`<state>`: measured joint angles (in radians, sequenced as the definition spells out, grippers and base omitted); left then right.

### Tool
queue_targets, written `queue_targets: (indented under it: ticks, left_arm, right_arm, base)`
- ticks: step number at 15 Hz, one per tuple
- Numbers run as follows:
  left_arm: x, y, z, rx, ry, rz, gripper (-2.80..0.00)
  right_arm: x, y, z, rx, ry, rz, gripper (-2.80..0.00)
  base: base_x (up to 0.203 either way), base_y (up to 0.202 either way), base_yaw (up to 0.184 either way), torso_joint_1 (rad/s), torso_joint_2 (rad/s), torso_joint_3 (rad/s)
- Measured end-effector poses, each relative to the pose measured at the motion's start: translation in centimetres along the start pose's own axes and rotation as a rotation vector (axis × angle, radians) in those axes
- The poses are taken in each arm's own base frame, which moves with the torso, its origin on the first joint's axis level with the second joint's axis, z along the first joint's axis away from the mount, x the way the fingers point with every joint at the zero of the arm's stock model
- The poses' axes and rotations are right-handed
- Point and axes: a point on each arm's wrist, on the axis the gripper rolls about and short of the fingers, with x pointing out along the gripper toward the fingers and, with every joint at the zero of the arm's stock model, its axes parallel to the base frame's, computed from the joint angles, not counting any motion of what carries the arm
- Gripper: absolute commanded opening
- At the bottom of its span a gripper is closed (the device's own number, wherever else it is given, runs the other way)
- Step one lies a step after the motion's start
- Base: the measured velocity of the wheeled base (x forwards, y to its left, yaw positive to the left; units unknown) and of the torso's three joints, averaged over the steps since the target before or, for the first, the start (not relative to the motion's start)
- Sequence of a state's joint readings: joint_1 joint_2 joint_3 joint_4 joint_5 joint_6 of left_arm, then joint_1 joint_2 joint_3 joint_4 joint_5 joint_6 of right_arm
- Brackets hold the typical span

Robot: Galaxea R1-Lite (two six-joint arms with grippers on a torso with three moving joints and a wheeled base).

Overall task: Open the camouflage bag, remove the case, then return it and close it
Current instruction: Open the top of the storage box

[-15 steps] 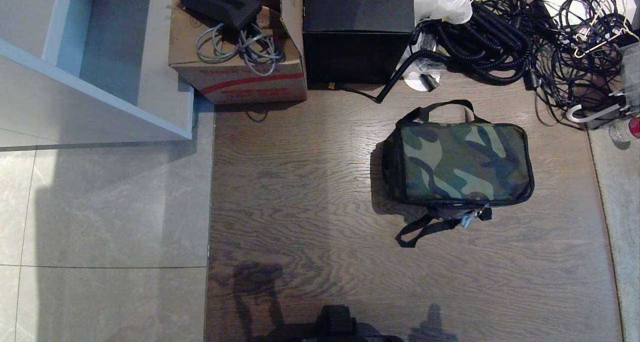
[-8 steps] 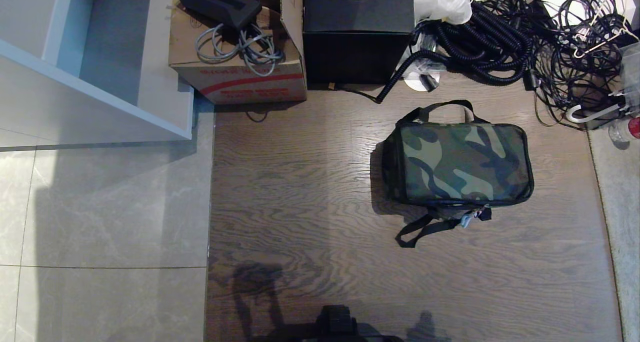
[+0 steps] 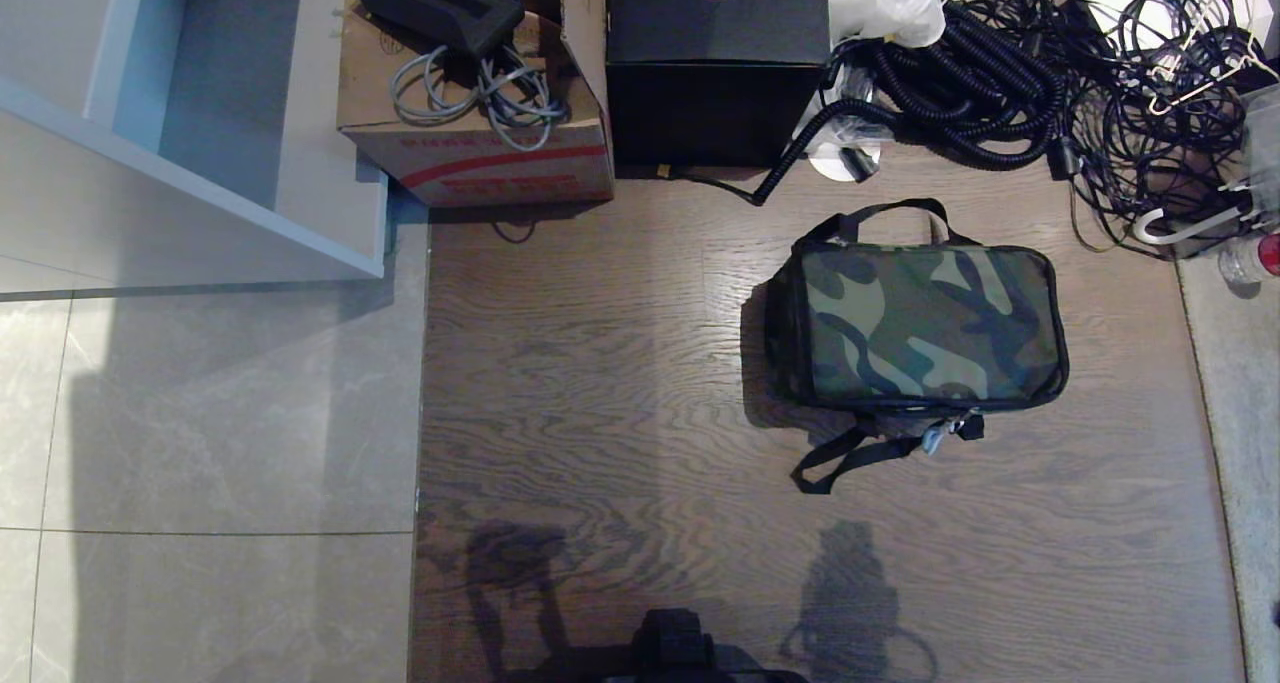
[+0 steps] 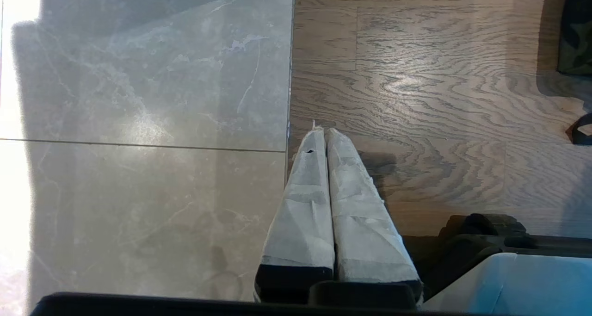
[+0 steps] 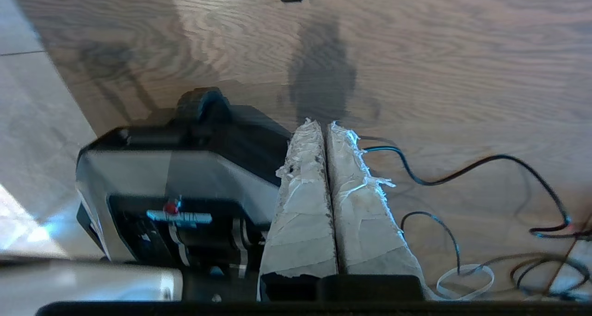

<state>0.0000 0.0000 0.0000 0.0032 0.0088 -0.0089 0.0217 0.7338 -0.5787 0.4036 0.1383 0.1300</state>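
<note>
Camouflage bag [image 3: 925, 325] sat zipped shut on the wood floor [image 3: 600, 413], lid flat, case not visible. Right gripper [image 5: 325, 128] was pressed fully together, tape-wrapped fingers [image 5: 305, 191] touching along their length, holding nothing; it hung above the floor on the near side of the bag, well apart from it, beside the robot base [image 5: 185, 177], thin black cables [image 5: 462, 177] under it. Left gripper [image 4: 322, 133] was likewise closed tight and empty, wrapped fingers [image 4: 356, 205] meeting, parked over the seam between floor and grey tile [image 4: 138, 121], far left of the bag; only a dark corner of the bag [image 4: 576, 29] showed in the left wrist view. Neither arm appeared in the head view, just their shadows on the floor nearer than the bag.

Bag details: black carry handle [image 3: 890, 213] lay on its far side, loose black strap [image 3: 850, 458] and a zip pull [image 3: 935, 435] on its near side. Behind the bag and left, brown cardboard box [image 3: 480, 153] stood open with a black device [image 3: 440, 3] and coiled grey cable [image 3: 480, 88] on it. Black box with swirl emblem [image 3: 715, 53] stood directly right of the cardboard box, behind the bag. Tangle of black cords [image 3: 1050, 63] lay behind and right of the bag, crumpled clear plastic [image 3: 885, 3] on top. White shelf unit [image 3: 190, 133] stood far left of the bag.
</note>
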Motion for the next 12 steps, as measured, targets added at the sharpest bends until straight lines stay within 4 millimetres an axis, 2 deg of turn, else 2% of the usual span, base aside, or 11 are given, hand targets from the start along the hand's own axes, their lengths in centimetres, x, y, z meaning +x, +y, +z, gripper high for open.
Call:
queue_targets:
  ticks: [2, 4, 6, 9, 10, 12]
  left_arm:
    - [0.0, 0.0, 0.0, 0.000, 0.000, 0.000, -2.80]
    - [0.0, 0.0, 0.0, 0.000, 0.000, 0.000, -2.80]
    - [0.0, 0.0, 0.0, 0.000, 0.000, 0.000, -2.80]
    - [0.0, 0.0, 0.0, 0.000, 0.000, 0.000, -2.80]
    - [0.0, 0.0, 0.0, 0.000, 0.000, 0.000, -2.80]
    - [0.0, 0.0, 0.0, 0.000, 0.000, 0.000, -2.80]
  right_arm:
    - [4.9, -0.3, 2.7, 0.012, 0.067, -0.001, -2.80]
    - [9.9, -0.7, 4.4, 0.017, 0.098, 0.000, -2.80]
    - [14.6, -1.2, 5.3, 0.015, 0.094, 0.004, -2.80]
    - [20.4, -1.9, 4.8, -0.006, 0.102, 0.006, -2.80]
    - [21.9, -2.2, 4.4, -0.019, 0.118, 0.004, 0.00]
    - [24.4, -2.7, 3.7, -0.054, 0.123, 0.001, 0.00]
  base:
    - [0.000, 0.000, 0.000, 0.000, 0.00, 0.000]
    - [0.000, 0.000, 0.000, 0.000, 0.00, 0.000]
    - [0.000, 0.000, 0.000, 0.000, 0.00, 0.000]
    - [0.000, 0.000, 0.000, 0.000, 0.00, 0.000]
    - [0.000, 0.000, 0.000, 0.000, 0.00, 0.000]
    - [0.000, 0.000, 0.000, 0.000, 0.00, 0.000]
